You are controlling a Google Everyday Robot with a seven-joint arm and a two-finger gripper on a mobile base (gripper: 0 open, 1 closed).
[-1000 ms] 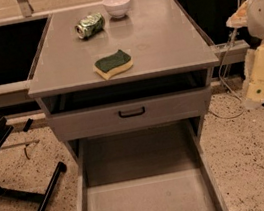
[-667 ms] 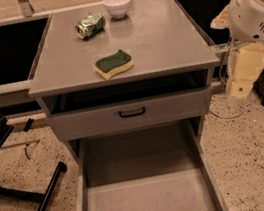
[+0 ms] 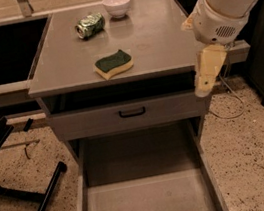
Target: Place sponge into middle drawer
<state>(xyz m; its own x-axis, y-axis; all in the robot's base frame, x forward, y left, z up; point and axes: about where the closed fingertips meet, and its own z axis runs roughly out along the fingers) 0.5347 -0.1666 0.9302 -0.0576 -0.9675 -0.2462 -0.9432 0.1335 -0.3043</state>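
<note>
Here, in the camera view, the sponge (image 3: pixel 113 63) lies green face up on the desk (image 3: pixel 160 36), near its front edge. Farther back, a crushed green can (image 3: pixel 90 25) and a white bowl (image 3: pixel 118 4) sit near each other. The gripper (image 3: pixel 204 86) hangs pointing down by the desk's right front corner, well apart from the sponge; it is open. Below a drawer front (image 3: pixel 99 121) with 1 black handle, the middle drawer (image 3: pixel 149 203) stands pulled out.

Robot lab: gripper (image 3: pixel 202 85) beside counter (image 3: pixel 160 36)
</note>
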